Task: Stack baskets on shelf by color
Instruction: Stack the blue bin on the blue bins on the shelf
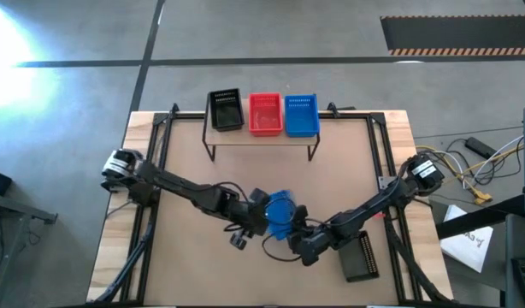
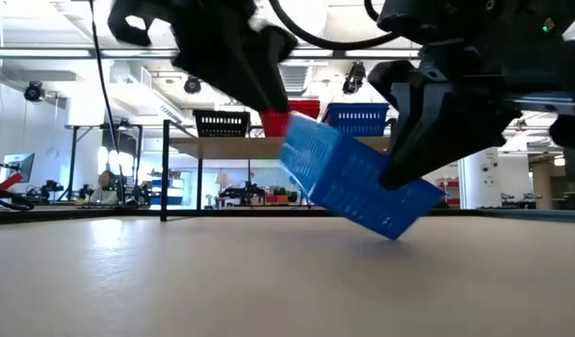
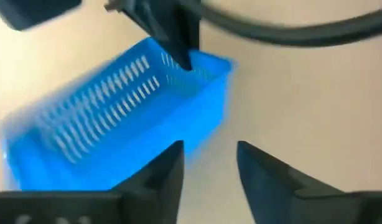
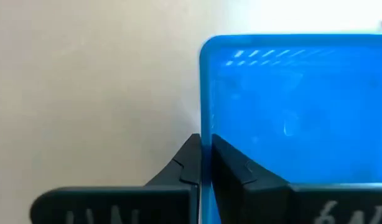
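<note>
Handover hazard: the blue basket (image 1: 280, 214) hangs tilted above the worktop (image 1: 271, 184), near its middle, with one lower corner close to or touching the surface — the low view does not settle which. The right end effector (image 4: 202, 163) is pinched shut on one thin wall of that basket, at the rim. A grip on a single flexible slotted wall gives little resistance to rotation; in my judgement the basket could swing, twist between the fingers, or slip free during the lift to the shelf (image 1: 262, 137).

The left end effector (image 3: 209, 163) stands with its fingers parted beside the basket and holds nothing. It sits just beside the basket wall, so any move by either arm risks a knock that would disturb the grip.

A tilted approach could also catch the rim of the blue basket on the shelf (image 1: 301, 115) and fail to nest, or push it off the back.

The held basket is bright blue plastic, rectangular, open-topped, with rows of narrow slots in its walls. On the shelf, near the rear edge of the worktop, stand a black basket (image 1: 226, 110), a red basket (image 1: 265, 114) and a second blue one, side by side. Another black basket (image 1: 361, 255) lies near the front right corner.
</note>
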Action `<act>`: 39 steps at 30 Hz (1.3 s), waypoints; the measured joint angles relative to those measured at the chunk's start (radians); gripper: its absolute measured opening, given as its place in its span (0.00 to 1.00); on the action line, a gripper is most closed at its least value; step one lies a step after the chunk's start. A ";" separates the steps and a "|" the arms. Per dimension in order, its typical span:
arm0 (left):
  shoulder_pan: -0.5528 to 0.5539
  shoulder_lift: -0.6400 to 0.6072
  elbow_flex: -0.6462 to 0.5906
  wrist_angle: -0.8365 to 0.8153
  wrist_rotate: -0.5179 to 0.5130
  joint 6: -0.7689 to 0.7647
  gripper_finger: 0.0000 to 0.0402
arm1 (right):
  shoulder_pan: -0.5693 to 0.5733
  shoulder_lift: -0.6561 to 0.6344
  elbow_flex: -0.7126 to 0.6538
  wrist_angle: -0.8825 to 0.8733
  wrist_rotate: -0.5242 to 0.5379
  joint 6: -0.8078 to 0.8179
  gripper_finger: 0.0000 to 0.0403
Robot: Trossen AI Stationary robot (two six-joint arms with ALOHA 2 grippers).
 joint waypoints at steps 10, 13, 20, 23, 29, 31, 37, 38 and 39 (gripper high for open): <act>-0.086 -0.215 -0.118 -0.135 -0.525 -0.407 0.40 | 0.098 -0.056 0.034 -0.197 0.134 0.188 0.03; -0.125 -0.264 -0.213 -0.087 -0.589 -0.529 0.38 | 0.121 -0.082 0.102 -0.348 0.214 0.245 0.03; -0.186 -0.281 -0.522 0.535 -0.584 -0.556 0.35 | 0.104 -0.117 0.339 -0.679 0.396 0.207 0.03; -0.190 -0.231 -0.637 0.878 -0.571 -0.517 0.35 | 0.050 -0.119 0.463 -0.783 0.460 0.103 0.03; -0.190 -0.103 -0.726 1.239 -0.564 -0.511 0.35 | -0.180 -0.132 0.631 -0.850 0.482 -0.204 0.03; -0.190 -0.074 -0.722 1.244 -0.562 -0.513 0.35 | -0.289 -0.137 0.662 -0.851 0.470 -0.289 0.03; -0.190 -0.029 -0.693 1.249 -0.525 -0.512 0.35 | -0.627 -0.140 0.716 -0.857 0.233 -0.434 0.03; -0.190 -0.028 -0.692 1.246 -0.524 -0.513 0.35 | -0.672 -0.140 0.716 -0.860 0.179 -0.438 0.03; -0.190 -0.027 -0.690 1.248 -0.519 -0.513 0.35 | -0.712 -0.140 0.716 -0.867 0.124 -0.438 0.03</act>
